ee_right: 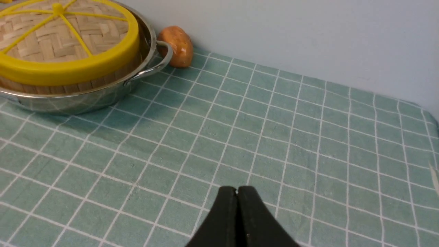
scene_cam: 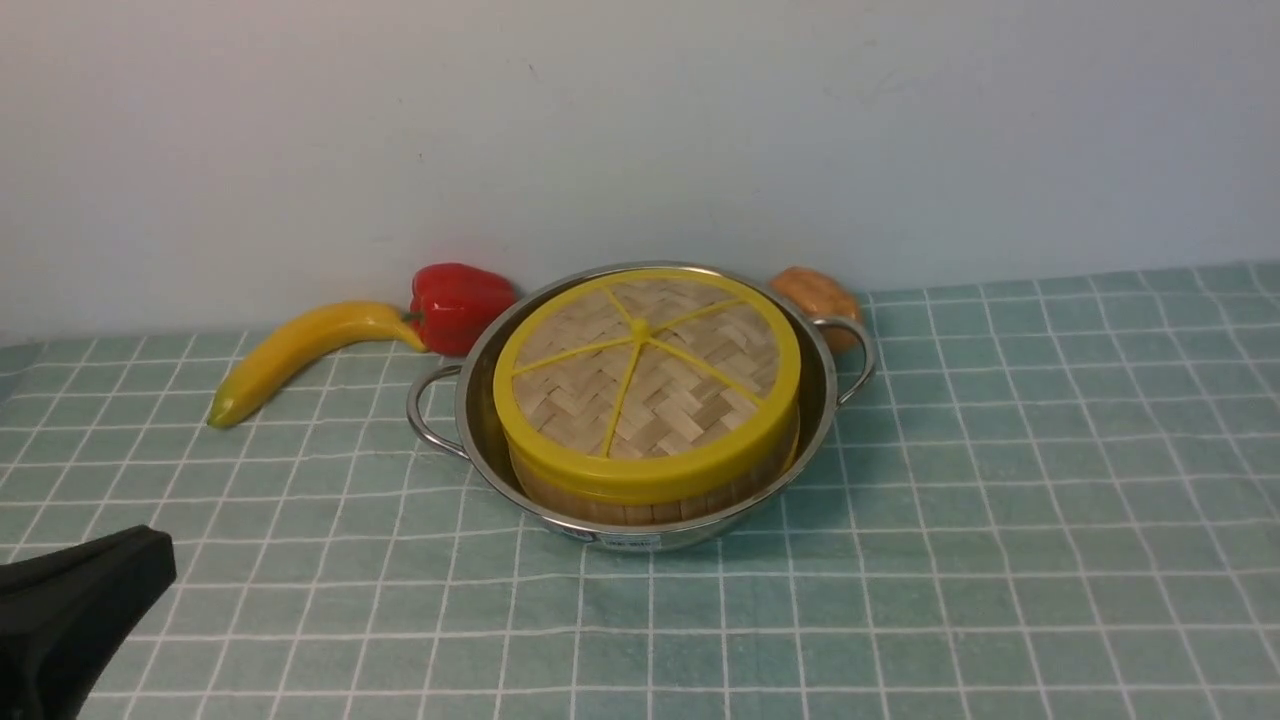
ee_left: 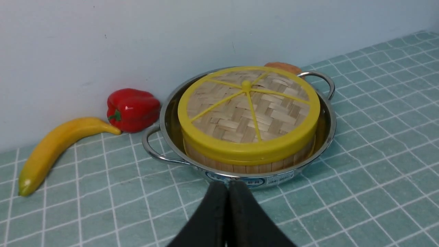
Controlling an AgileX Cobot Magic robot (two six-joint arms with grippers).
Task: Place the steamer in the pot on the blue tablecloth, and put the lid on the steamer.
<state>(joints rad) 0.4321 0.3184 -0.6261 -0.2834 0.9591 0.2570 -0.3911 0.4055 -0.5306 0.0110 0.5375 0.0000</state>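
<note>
The steel pot (scene_cam: 480, 400) (ee_left: 171, 113) (ee_right: 103, 96) stands on the blue tablecloth (scene_cam: 1000, 500) near the back wall. Inside it sits the bamboo steamer (scene_cam: 650, 508) (ee_left: 253, 166) (ee_right: 68, 84), only its slatted wall showing under the lid (scene_cam: 640, 370) (ee_left: 247, 109) (ee_right: 51, 37), which lies flat on top. My left gripper (ee_left: 227, 185) (scene_cam: 150, 545) is shut and empty, its tips high above the cloth, well to the front left of the pot. My right gripper (ee_right: 237, 189) is shut and empty above bare cloth to the right of the pot; the front view does not show it.
A yellow banana (scene_cam: 290, 355) (ee_left: 55, 147) and a red pepper (scene_cam: 455, 305) (ee_left: 132, 109) lie left of the pot by the wall. An orange-brown bread-like item (scene_cam: 815, 295) (ee_right: 176, 44) sits behind the pot's right handle. The cloth's right edge (ee_right: 434, 120) drops off.
</note>
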